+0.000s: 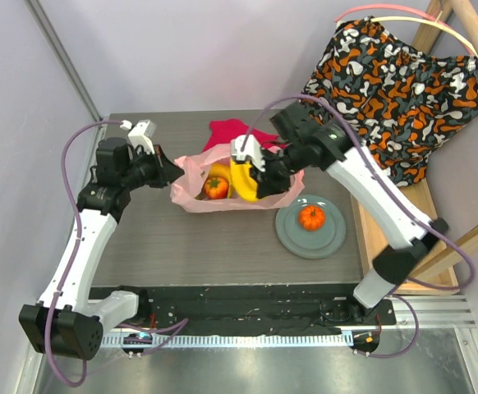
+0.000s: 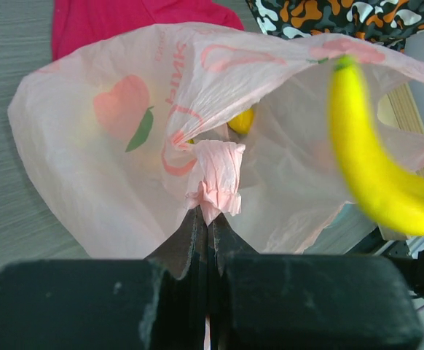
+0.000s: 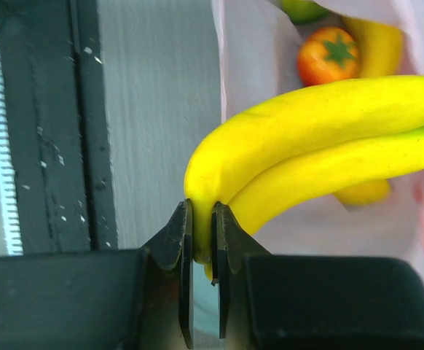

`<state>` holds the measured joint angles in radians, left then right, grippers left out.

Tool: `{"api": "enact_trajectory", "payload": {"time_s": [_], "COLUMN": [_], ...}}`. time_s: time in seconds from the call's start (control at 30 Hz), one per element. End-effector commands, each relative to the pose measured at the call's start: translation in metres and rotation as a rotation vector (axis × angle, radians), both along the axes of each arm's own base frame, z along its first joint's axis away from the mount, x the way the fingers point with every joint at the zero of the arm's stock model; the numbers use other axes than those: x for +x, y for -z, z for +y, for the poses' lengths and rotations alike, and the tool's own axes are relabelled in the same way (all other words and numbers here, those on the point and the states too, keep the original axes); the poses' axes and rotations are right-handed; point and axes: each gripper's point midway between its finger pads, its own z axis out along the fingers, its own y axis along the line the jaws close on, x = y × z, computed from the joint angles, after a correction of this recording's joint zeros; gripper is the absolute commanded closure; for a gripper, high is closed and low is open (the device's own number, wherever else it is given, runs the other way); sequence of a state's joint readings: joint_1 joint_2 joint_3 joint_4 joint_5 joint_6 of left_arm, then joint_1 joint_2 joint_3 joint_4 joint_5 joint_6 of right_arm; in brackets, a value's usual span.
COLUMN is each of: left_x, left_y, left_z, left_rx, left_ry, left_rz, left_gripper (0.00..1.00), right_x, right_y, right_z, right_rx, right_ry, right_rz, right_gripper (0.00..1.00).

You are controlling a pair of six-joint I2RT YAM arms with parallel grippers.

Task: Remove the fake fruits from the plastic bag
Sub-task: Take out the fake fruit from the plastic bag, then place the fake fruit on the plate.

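**Top external view.** The thin, translucent pale-pink plastic bag [image 1: 191,190] lies at mid-table on the grey wood-grain table [image 1: 181,238], its mouth toward the right arm. The left gripper [image 1: 172,174] meets the bag's left edge, where its tips are hard to make out against the dark housing. The right gripper [image 1: 264,179], partly masked by its own wrist, is at the bag's mouth with the glossy yellow banana bunch [image 1: 241,185] at its tips. The bunch's long axis runs far-to-near. A round orange-red fruit [image 1: 216,188] shows inside the bag. An orange round fruit [image 1: 310,217] sits on the grey-green round plate [image 1: 292,238], just right of the bag. A red cloth [image 1: 231,131] is half hidden behind the bag.

**Left wrist view.** The fingers [image 2: 192,237] are pressed together on a twisted pink handle of the bag, which fills the frame. The banana at the right is blurred and cut off by the edge. It slants from the top down to the right.

**Right wrist view.** The jaws stand almost together, pinching the bunch's stem end. Its two bananas extend up and right, with their tips out of frame. Behind them in the bag lie the orange-red fruit, another banana [image 3: 378,44], and a small green fruit [image 3: 303,9] cropped by the top edge.
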<state>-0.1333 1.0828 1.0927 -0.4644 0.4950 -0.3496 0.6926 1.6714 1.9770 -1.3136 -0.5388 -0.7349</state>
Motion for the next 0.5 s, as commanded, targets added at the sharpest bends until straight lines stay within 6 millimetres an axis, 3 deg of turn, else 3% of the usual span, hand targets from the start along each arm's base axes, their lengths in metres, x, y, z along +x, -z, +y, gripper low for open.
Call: {"api": "enact_trajectory", "payload": {"time_s": [0.0, 0.03, 0.1, 0.13, 0.2, 0.23, 0.33, 0.47], "left_x": [0.016, 0.018, 0.02, 0.02, 0.02, 0.02, 0.017, 0.01], "left_y": [-0.026, -0.026, -0.026, -0.029, -0.032, -0.033, -0.036, -0.039], "left_z": [0.008, 0.008, 0.008, 0.008, 0.008, 0.008, 0.009, 0.011], "left_rx": [0.035, 0.037, 0.039, 0.038, 0.038, 0.036, 0.037, 0.049], "left_ry": [-0.026, -0.025, -0.026, -0.024, -0.026, -0.026, -0.026, -0.023], "left_rz": [-0.102, -0.1, -0.101, -0.108, -0.112, -0.115, -0.118, -0.137], "left_gripper": [1.0, 1.0, 1.0, 1.0, 1.0, 1.0, 1.0, 1.0], "right_x": [-0.038, -0.037, -0.04, -0.042, -0.047, -0.052, -0.052, -0.025], "right_y": [-0.031, -0.019, -0.015, 0.007, 0.021, 0.045, 0.082, 0.109], "right_z": [-0.094, -0.111, -0.149, -0.166, -0.193, -0.206, -0.229, -0.245], "right_rx": [-0.134, -0.183, -0.263, -0.338, -0.41, -0.472, -0.573, -0.672], "right_ry": [0.123, 0.16, 0.227, 0.249, 0.287, 0.284, 0.337, 0.414], "right_rz": [-0.143, -0.138, -0.222, -0.19, -0.201, -0.154, -0.084, -0.096], "right_gripper": [0.99, 0.99, 0.99, 0.99, 0.99, 0.99, 0.99, 0.99]}}
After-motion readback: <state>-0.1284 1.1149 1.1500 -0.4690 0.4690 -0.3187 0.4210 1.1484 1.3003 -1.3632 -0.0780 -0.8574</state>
